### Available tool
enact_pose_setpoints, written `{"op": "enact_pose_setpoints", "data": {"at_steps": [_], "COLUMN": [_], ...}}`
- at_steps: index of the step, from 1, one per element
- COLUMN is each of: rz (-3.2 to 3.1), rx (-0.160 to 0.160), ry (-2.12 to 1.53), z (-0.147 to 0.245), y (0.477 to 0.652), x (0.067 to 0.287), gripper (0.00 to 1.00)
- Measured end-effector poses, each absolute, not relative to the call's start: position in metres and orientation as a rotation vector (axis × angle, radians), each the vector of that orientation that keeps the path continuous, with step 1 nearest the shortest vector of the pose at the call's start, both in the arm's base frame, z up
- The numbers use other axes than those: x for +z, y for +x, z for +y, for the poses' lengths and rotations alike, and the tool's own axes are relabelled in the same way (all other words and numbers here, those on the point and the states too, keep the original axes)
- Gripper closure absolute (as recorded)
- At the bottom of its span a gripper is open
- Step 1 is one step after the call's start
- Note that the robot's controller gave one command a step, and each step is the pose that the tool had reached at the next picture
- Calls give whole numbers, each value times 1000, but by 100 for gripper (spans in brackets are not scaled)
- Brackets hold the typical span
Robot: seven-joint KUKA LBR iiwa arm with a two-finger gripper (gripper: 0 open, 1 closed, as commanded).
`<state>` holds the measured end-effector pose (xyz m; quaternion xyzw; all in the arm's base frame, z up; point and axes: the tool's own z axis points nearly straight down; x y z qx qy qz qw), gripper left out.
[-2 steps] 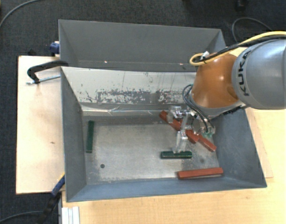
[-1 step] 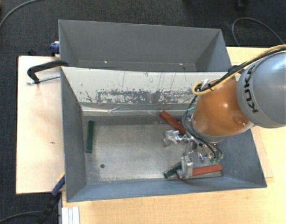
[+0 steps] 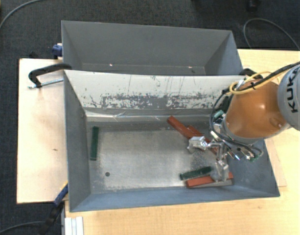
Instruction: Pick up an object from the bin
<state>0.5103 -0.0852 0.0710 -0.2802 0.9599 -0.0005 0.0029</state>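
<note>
**Gripper low in the front-right corner, two bars right under it**

So the gripper hangs low in the front-right corner of the bin, under the orange wrist cover. Honestly, I can't tell whether it's wide or narrow from this angle. The metal bits and cables at the wrist clutter everything, and I see nothing clamped in it.

If I were doing this grab, I'd straddle one bar across its short width, not along its length. I'd also shift left towards its middle, because a pinch at the very end will probably let it swing or slip out. The catch is the neighbour. The two bars lie so close that the gripper could easily land on both or wedge between them. The sloped walls crowd that corner too, so a straight-up lift looks safest.

Where things lie:
- A red-brown bar lies flat at the foot of the front wall. The gripper tip is at its right end, touching or just above it, I can't say which.
- A dark green bar sits just behind it, nearly parallel, touching or almost.
- Another red-brown piece lies further back, near the rear wall.
- A green stick lies well apart by the left wall.
</note>
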Motion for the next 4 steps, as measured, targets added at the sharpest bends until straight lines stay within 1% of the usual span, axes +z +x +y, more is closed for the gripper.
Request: {"op": "enact_pose_setpoints", "data": {"at_steps": [1,2,3,4], "rz": [3023,2991,2944,3028], "rx": [1,1,-2,0], "ry": [-849,-959,-1062,-836], "z": [-82,-50,-30,-55], "y": [497,492,600,511], "x": [76,71,72,105], "gripper": [0,0,0,0]}}
